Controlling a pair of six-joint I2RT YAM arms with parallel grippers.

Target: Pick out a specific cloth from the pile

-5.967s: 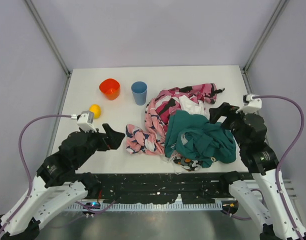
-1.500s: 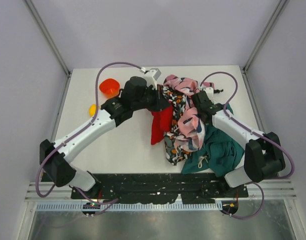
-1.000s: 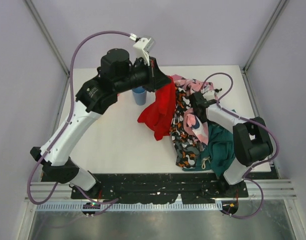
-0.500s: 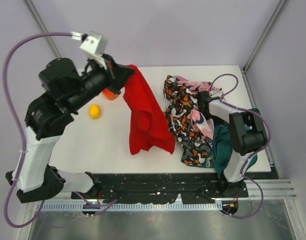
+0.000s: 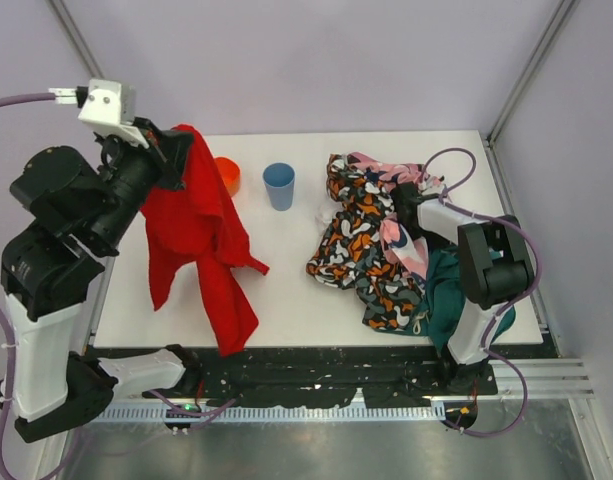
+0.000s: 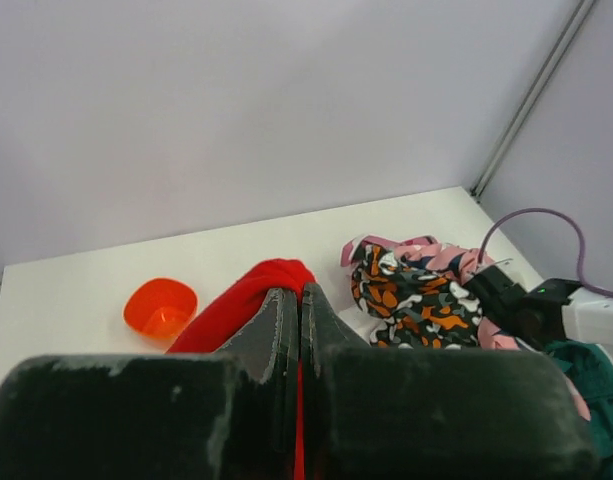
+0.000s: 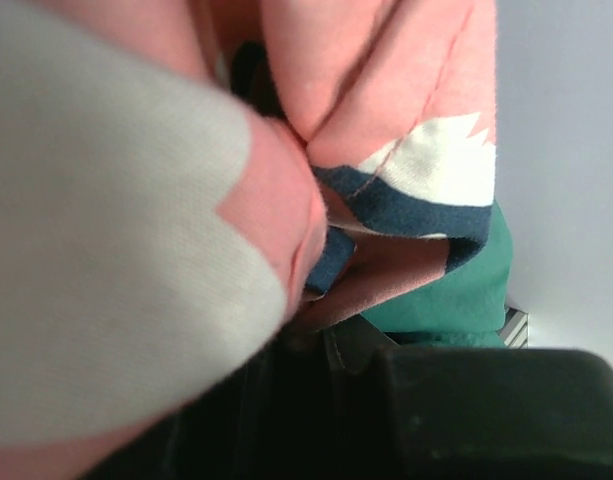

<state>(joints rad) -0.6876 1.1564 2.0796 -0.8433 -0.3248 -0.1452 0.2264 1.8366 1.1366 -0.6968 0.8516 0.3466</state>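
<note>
The cloth [image 5: 201,235], plain bright red, hangs from my left gripper [image 5: 176,148], which is raised high over the table's left side and shut on its top edge. It dangles down to the table's near edge, apart from the pile. In the left wrist view the closed fingers [image 6: 281,315] pinch the red cloth [image 6: 251,290]. The pile [image 5: 371,245] lies at the right: orange-black patterned, pink patterned and teal [image 5: 448,295] garments. My right gripper [image 5: 406,205] sits low in the pile; its wrist view shows it [image 7: 326,335] shut on a fold of the pink patterned cloth [image 7: 366,90].
A blue cup [image 5: 279,186] stands at the table's back middle. An orange cup [image 5: 227,175] is partly hidden behind the hanging cloth and also shows in the left wrist view [image 6: 160,306]. A purple cable [image 5: 456,160] loops over the pile's far side.
My left arm has risen and swung left, drawing the red cloth fully out of the pile; it now hangs over the table's left side. The right gripper stayed in the pile.
</note>
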